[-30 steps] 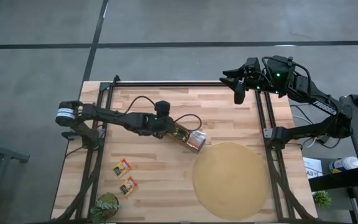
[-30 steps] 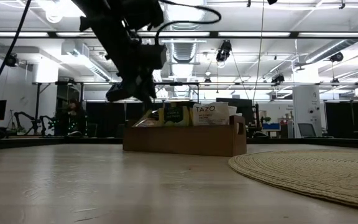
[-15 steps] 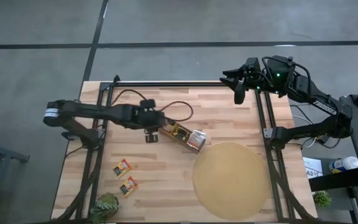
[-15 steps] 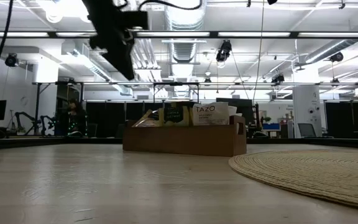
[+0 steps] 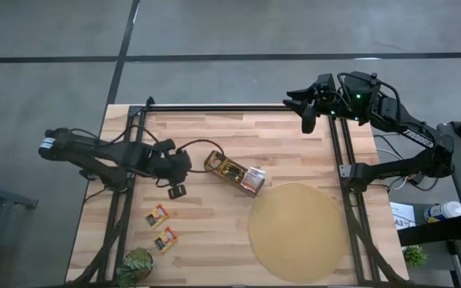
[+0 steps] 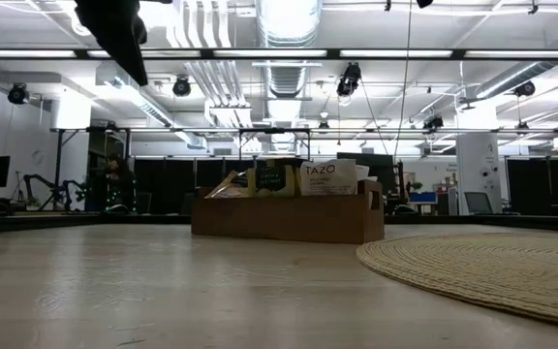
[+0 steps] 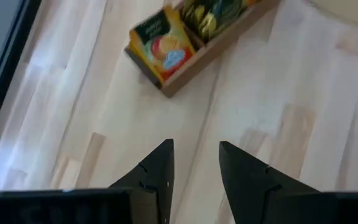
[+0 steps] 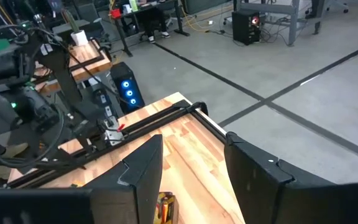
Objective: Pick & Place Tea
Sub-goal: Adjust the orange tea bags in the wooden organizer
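Note:
A brown wooden box [image 5: 232,172] lies slantwise on the table's middle, with tea sachets [image 6: 298,178] standing upright in it. An orange-and-green sachet [image 7: 160,45] fills its far-left end. Two orange-red sachets [image 5: 158,215] [image 5: 166,238] lie flat on the table near the front left. My left gripper [image 5: 174,190] [image 7: 196,149] hovers open to the left of the box, pointing down at bare wood, nothing between its fingers. My right gripper [image 5: 306,120] [image 8: 194,146] waits open, high over the far right of the table.
A big round tan mat [image 5: 298,232] covers the front right of the table. A green leafy-looking thing [image 5: 137,264] sits at the front left corner. Black frame rails [image 5: 126,184] run along both table sides and the far edge. Bare wood lies between box and loose sachets.
My left gripper has drawn back from the box toward the table's left edge and risen, rolling about its own axis as it went. The box and its sachets stay where they were. The right arm has kept still.

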You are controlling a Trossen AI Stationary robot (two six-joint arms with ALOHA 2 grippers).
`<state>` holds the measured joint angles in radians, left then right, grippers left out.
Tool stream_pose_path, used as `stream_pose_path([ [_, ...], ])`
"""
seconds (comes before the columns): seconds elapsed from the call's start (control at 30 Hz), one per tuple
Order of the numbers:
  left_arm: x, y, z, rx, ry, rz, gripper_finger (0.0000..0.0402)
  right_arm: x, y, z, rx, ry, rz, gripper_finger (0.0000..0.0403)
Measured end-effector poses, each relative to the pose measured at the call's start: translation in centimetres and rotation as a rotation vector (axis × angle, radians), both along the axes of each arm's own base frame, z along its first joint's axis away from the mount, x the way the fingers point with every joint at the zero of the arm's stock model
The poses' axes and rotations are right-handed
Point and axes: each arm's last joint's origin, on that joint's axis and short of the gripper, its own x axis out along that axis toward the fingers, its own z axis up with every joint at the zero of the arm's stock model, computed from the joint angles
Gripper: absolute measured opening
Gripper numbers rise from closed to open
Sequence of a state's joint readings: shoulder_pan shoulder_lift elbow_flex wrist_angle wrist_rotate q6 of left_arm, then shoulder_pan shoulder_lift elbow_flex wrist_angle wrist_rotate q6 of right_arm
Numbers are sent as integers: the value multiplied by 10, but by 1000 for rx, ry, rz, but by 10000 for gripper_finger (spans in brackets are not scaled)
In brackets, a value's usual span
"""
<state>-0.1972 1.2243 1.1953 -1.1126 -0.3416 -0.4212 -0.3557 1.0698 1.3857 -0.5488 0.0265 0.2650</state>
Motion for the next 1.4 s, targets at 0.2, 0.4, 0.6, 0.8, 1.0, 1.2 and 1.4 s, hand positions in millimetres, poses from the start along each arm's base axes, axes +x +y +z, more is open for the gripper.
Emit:
stream_pose_path([
  [0.2, 21, -3, -15, 9, -34, -17, 121, 1, 0, -2, 36, -7, -2, 169],
  [0.4, 33, -2, -26, 42, -23, 9, 113, 11, 0, -12, 152, 23, 85, 168],
  [0.6, 29, 0, -16, 49, -105, 53, 73, 39, -1, -30, 211, 99, 131, 153],
  [0.8, 24, 1, -10, 38, -139, 74, 26, 66, -3, -48, 242, 163, 171, 117],
  [1.0, 29, 3, -11, 99, -131, -11, 1, 82, -3, -53, 237, 165, 213, 85],
  [1.2, 46, 21, -13, 68, -141, -163, 0, 78, 0, -48, 188, 150, 238, 42],
  [1.4, 63, 58, -31, -23, -82, -301, 0, 67, 3, -38, 165, 117, 241, 10],
])
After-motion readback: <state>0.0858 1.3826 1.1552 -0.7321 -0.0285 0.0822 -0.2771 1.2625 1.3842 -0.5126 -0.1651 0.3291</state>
